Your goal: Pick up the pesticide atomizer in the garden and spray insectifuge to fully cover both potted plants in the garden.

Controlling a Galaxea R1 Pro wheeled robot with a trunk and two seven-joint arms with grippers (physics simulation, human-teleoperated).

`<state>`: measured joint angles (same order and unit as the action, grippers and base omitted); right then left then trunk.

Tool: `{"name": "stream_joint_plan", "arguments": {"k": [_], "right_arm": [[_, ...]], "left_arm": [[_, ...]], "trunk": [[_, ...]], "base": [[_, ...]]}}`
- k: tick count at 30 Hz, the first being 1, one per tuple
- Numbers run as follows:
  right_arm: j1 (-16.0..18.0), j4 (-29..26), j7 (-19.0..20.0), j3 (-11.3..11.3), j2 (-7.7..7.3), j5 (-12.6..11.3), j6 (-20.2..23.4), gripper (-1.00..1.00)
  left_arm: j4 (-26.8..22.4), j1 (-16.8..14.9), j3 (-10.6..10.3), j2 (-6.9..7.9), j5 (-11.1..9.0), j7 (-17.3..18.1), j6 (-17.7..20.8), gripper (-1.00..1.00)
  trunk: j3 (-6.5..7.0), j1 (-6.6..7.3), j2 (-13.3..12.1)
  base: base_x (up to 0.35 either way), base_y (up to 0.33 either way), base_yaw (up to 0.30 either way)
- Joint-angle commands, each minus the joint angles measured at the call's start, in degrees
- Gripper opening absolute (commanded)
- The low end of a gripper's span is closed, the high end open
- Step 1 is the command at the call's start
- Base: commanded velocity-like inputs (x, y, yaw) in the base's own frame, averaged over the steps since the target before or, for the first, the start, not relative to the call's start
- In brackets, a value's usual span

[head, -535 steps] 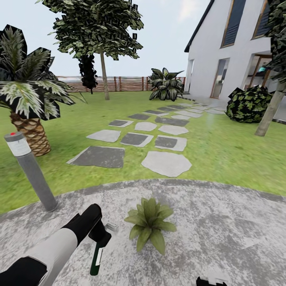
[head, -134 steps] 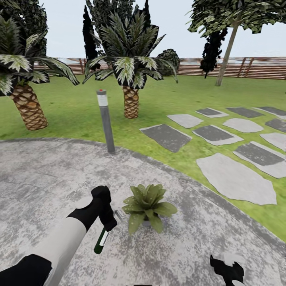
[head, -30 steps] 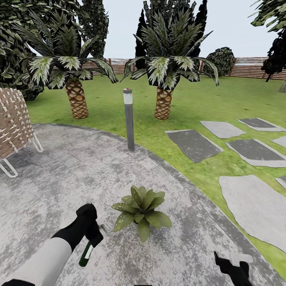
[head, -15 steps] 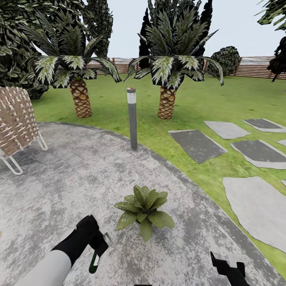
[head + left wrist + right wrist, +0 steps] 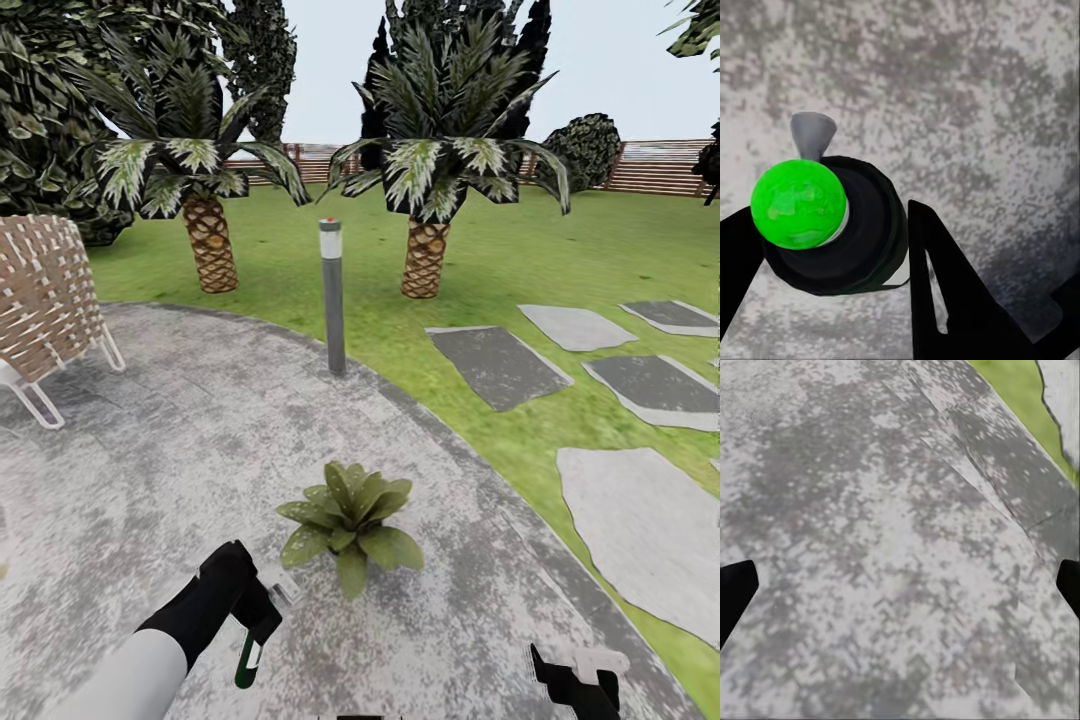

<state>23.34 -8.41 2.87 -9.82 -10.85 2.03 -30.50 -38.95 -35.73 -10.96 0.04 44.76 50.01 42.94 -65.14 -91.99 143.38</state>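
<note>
One potted plant (image 5: 347, 520), a low rosette of green speckled leaves, stands on the round grey stone patio (image 5: 150, 450) of the garden. Just left of it and nearer to me, my left gripper (image 5: 262, 612) is shut on the pesticide atomizer (image 5: 247, 662). The bottle hangs below the fingers, and its grey nozzle points toward the plant. In the left wrist view the atomizer (image 5: 862, 232) shows its bright green top between my black fingers (image 5: 952, 300) of the left gripper (image 5: 832, 247). My right gripper (image 5: 580, 682) hangs open and empty low at the right, over bare patio (image 5: 900, 547).
A grey bollard lamp (image 5: 332, 295) stands at the patio's far edge. A wicker chair (image 5: 45, 300) sits at the left. Two palms (image 5: 210, 255) (image 5: 425, 255) grow on the lawn behind. Stepping stones (image 5: 497, 365) run off to the right, with the wooden fence (image 5: 650, 168) beyond.
The view has swung left, bringing the wicker chair further in. My left gripper still holds the atomizer and has edged a little nearer to the potted plant.
</note>
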Motion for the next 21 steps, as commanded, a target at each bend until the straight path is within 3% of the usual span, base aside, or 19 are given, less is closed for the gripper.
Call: {"name": "stream_joint_plan", "arguments": {"k": [1,8,10,14,21], "right_arm": [[0.04,0.06,0.30,-0.46,0.03,0.21,-0.17,1.00],[0.04,0.06,0.30,-0.46,0.04,0.20,-0.17,1.00],[0.04,0.06,0.30,-0.46,0.04,0.18,-0.17,1.00],[0.04,0.06,0.30,-0.46,0.04,0.24,-0.17,1.00],[0.04,0.70,0.30,-0.46,0.04,0.19,-0.17,1.00]], "left_arm": [[-0.18,-0.03,0.01,0.02,0.59,0.52,0.24,-1.00],[-0.34,-0.03,0.75,0.02,0.57,0.50,0.73,-1.00],[-0.35,-0.05,3.72,-0.01,0.61,0.46,3.29,-1.00],[-0.39,-0.12,5.22,0.04,0.97,0.44,12.30,-1.00],[-0.42,-0.13,5.67,-0.52,0.83,0.53,13.97,-1.00]], "trunk": [[-0.05,0.01,0.02],[-0.05,0.01,0.02],[-0.05,0.01,0.02],[-0.05,0.01,0.02],[-0.05,0.01,0.02]], "base": [[0.084,-0.281,0.000],[0.086,-0.102,0.087],[0.004,-0.004,0.259],[0.001,-0.001,0.255],[0.000,-0.001,0.050]]}}
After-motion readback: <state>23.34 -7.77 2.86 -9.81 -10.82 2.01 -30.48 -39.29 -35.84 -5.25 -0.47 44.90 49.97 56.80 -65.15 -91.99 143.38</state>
